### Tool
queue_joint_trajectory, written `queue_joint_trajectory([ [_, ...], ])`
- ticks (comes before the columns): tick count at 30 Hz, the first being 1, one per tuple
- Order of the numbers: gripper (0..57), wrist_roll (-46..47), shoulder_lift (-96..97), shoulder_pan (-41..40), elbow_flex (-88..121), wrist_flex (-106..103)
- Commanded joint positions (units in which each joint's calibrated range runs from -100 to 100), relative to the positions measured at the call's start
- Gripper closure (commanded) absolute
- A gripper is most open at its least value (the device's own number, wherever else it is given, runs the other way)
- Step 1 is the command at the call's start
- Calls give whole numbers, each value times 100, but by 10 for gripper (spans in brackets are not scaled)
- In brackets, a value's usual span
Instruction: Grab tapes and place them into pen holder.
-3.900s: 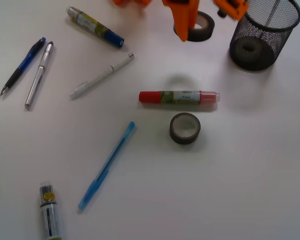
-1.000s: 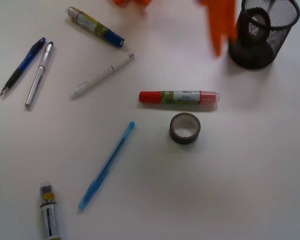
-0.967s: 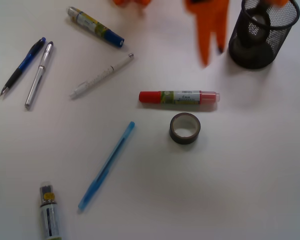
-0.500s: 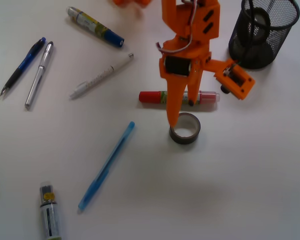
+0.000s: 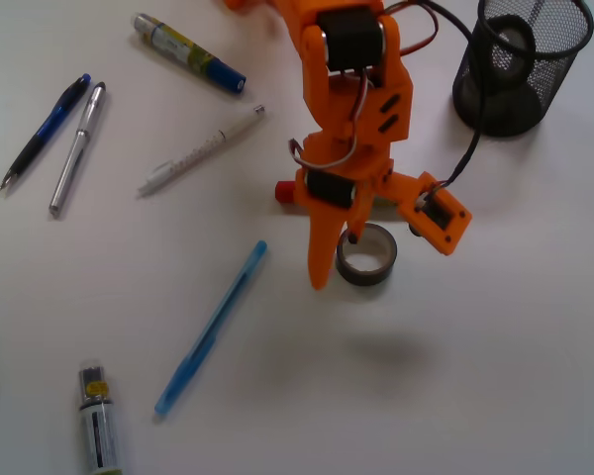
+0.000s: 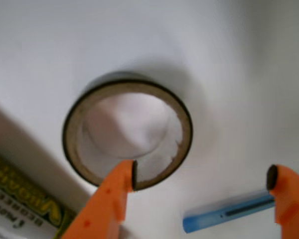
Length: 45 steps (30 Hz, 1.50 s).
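Observation:
One dark grey-brown tape [image 5: 368, 272] lies flat on the white table, just below the red-capped marker [image 5: 284, 190]. My orange gripper [image 5: 337, 259] hangs over it, open; in the front view the long finger is left of the roll and the short one over its far rim. In the wrist view the tape [image 6: 127, 84] fills the middle. The gripper [image 6: 203, 177] is offset to its right, the left fingertip [image 6: 120, 184] overlapping the roll's near rim. Nothing sits between the pads. The black mesh pen holder [image 5: 564, 49] stands at the top right, with a dark roll shape showing dimly inside.
A light blue pen [image 5: 210, 329] lies lower left of the tape and shows between the fingers as the blue pen [image 6: 229, 214]. A white pen [image 5: 203, 148], a silver pen [image 5: 77, 146], a dark blue pen [image 5: 45, 129] and a capped stick [image 5: 188, 51] lie at the left.
The dark tape held near the pen holder 3.9 s ago is gone from the table. The gripper swung from beside the holder down over the remaining tape, now lower and nearer.

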Motion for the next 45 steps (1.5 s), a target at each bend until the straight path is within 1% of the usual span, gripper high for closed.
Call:
queue_joint_trajectory([
  [1, 280, 10, 88, -15, -379, 24],
  [7, 281, -29, 199, -165, -334, 33],
  [9, 306, -171, 250, -254, -80, 33],
  [10, 333, -225, 267, -292, 29, 42],
  [11, 414, -269, 318, -389, 110, 24],
  [14, 569, -254, 318, -486, 110, 15],
  [21, 573, -24, 275, -553, -279, 120],
  [29, 573, 322, -277, -509, -2381, 1468],
  [32, 573, 332, -1017, -621, -2109, 1494],
  [37, 573, 210, -2326, -1137, -1339, 1503],
  [45, 572, -899, -4238, -1847, 1442, 1494],
])
